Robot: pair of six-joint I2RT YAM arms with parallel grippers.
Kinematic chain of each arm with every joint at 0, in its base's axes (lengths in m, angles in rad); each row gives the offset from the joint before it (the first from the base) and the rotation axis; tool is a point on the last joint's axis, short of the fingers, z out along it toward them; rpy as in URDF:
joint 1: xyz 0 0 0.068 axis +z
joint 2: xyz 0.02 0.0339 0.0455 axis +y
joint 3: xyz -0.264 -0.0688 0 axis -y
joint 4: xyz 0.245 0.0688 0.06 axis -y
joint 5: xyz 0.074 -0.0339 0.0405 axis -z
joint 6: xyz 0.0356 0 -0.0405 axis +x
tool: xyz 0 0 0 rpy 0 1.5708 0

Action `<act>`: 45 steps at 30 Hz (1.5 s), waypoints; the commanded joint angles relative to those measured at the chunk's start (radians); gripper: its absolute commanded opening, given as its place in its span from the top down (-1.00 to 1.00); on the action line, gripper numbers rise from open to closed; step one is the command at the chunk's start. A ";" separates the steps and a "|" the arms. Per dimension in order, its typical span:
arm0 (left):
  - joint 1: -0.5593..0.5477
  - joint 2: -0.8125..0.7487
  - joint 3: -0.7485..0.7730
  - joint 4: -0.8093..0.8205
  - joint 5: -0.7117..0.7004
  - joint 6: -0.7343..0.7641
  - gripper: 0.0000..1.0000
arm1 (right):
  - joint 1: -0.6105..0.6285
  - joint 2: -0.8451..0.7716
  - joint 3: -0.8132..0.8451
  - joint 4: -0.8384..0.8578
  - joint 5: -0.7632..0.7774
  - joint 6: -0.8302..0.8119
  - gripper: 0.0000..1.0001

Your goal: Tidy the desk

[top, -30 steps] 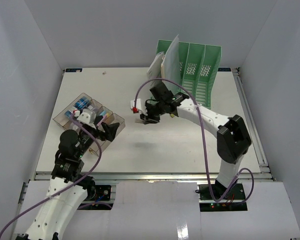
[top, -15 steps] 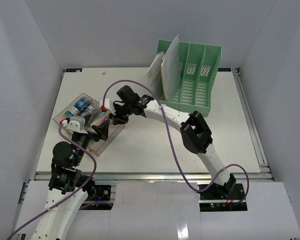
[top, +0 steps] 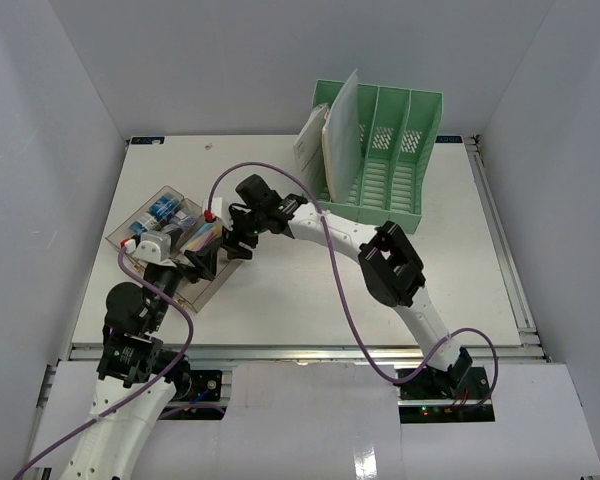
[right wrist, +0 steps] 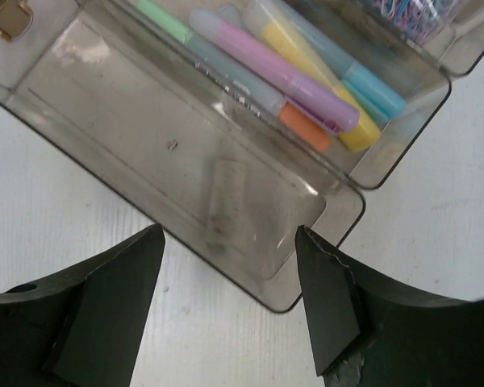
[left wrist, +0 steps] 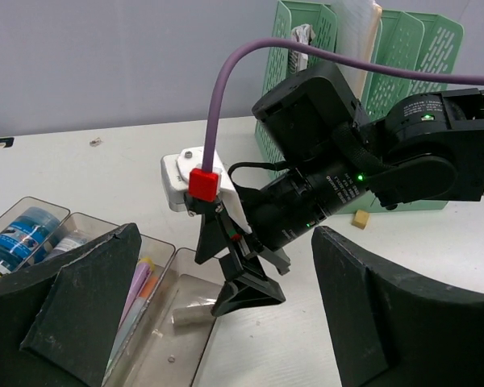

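The white desk (top: 310, 290) carries a clear compartment tray (top: 130, 222) at the left. My right gripper (top: 238, 240) hangs open and empty just above the tray's right-hand corner. Its jaws (right wrist: 230, 234) straddle the shallow front compartment, where a small pale stub (right wrist: 226, 197) lies. The left wrist view shows that gripper (left wrist: 246, 294) from the side, with the stub (left wrist: 189, 316) below it. My left gripper (top: 198, 262) is open and empty, high beside the tray, facing the right gripper (left wrist: 224, 234).
A green file rack (top: 390, 150) with papers (top: 330, 135) stands at the back right. A small tan cube (left wrist: 360, 218) lies in front of it. The tray holds highlighters (right wrist: 274, 72), paper clips (right wrist: 411, 12) and blue-labelled items (left wrist: 20, 234).
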 commanded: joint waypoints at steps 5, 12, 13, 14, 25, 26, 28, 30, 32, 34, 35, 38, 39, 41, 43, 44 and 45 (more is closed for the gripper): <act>0.003 0.010 0.006 0.001 0.046 0.005 -0.96 | -0.132 -0.279 -0.217 0.019 -0.013 0.030 -0.48; 0.003 0.018 0.007 0.004 0.081 0.000 -0.96 | -0.284 -0.524 -0.611 0.048 0.127 0.005 -0.59; 0.003 0.018 0.008 0.004 0.085 -0.001 -0.96 | -0.302 -0.541 -0.638 0.048 0.145 0.021 -0.60; 0.003 0.019 0.007 0.005 0.089 -0.001 -0.96 | -0.326 -0.560 -0.667 0.048 0.181 0.056 -0.60; 0.002 0.133 0.001 0.025 0.248 -0.019 -0.96 | -0.413 -0.670 -0.880 0.228 0.427 0.456 -0.54; 0.003 0.161 0.007 0.021 0.285 -0.021 -0.96 | -0.416 -0.670 -0.879 0.231 0.431 0.480 -0.52; 0.003 0.209 0.007 0.030 0.344 -0.030 -0.96 | -0.422 -0.668 -0.878 0.230 0.424 0.502 -0.48; 0.003 0.265 -0.016 0.093 0.491 -0.043 -0.96 | -0.433 -0.685 -0.881 0.230 0.396 0.497 -0.39; 0.003 0.325 -0.048 0.183 0.609 -0.087 -0.96 | -0.458 -0.715 -0.882 0.223 0.294 0.437 -0.34; 0.002 0.390 -0.077 0.274 0.711 -0.152 -0.96 | -0.499 -0.756 -0.880 0.193 0.126 0.346 -0.35; 0.001 0.418 -0.086 0.333 0.740 -0.183 -0.96 | -0.537 -0.788 -0.881 0.158 0.032 0.299 -0.37; -0.015 0.536 -0.090 0.445 0.754 -0.253 -0.96 | -0.671 -0.889 -0.934 0.123 -0.231 0.166 -0.45; -0.042 0.567 -0.074 0.461 0.733 -0.258 -0.96 | -0.701 -0.913 -0.968 0.122 -0.307 0.146 -0.47; -0.114 0.676 -0.029 0.475 0.667 -0.221 -0.96 | -0.786 -0.974 -1.023 0.126 -0.373 0.120 -0.48; -0.210 0.773 0.020 0.496 0.574 -0.174 -0.96 | -0.866 -1.013 -1.047 0.133 -0.432 0.131 -0.50; -0.255 0.841 0.038 0.509 0.530 -0.157 -0.95 | -0.900 -1.025 -1.046 0.130 -0.470 0.140 -0.50; -0.291 0.913 0.064 0.537 0.489 -0.138 -0.94 | -0.943 -1.040 -1.044 0.130 -0.503 0.154 -0.50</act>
